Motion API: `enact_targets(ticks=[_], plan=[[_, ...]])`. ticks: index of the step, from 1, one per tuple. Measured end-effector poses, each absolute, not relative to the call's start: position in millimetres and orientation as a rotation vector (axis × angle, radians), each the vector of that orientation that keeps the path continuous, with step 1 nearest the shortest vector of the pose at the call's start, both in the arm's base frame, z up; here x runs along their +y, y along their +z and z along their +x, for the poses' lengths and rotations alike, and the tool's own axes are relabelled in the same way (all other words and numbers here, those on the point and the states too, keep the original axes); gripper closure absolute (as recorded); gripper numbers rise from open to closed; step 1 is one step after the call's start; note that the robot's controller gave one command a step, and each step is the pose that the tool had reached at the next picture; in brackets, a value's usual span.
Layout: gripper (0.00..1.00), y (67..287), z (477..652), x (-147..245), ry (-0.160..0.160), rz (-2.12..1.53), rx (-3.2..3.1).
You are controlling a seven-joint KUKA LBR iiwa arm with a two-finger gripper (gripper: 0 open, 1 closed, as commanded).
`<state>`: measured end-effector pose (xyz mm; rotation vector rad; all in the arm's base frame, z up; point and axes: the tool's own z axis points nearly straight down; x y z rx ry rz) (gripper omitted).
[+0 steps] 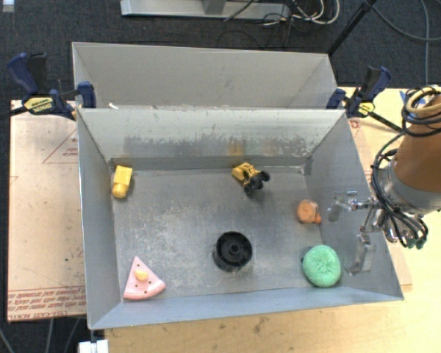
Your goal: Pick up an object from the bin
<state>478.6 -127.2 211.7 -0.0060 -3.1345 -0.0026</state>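
Clutter is light, with six loose things, none stacked and none blocking another. On the near row a pink wedge point(142, 279) with a yellow dot on top lies flat in the front left corner. A black round part point(233, 251) with a hollow centre is front centre, and a green round lump point(322, 265) is front right, at the foot of the right wall. Mid depth on the right there's a small orange lump point(307, 212), apart from the green one. Gripper point(350, 232) hangs over the right sloped wall between those two. Its fingers are spread wide with nothing between them, one finger point(341, 203) just beside the orange lump and the other up against the green one. I can't tell whether either finger touches its lump. Behind the gripper are the arm's orange cover point(422, 164) and looped black cables point(400, 226), outside the rim. On the far row a yellow-and-black toy point(250, 176) sits by the back wall at centre, and a yellow block point(121, 181) is in the back left corner. Bin point(206, 134) is grey metal with sloped walls and a flat scuffed floor, and everything rests on the floor. Closest candidates are the green lump, which is domed, matte and the larger, and the orange lump, which is small and roundish.
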Motion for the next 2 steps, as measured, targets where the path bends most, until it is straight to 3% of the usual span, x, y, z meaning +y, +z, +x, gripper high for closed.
enact_targets(ticks=[1, 2], plan=[[0.0, 215.9, 480.4, -126.5, 0.0, 0.0, -3.142], [0.0, 161.9, 486.1, -115.1, 0.002, -0.019, -3.149]])
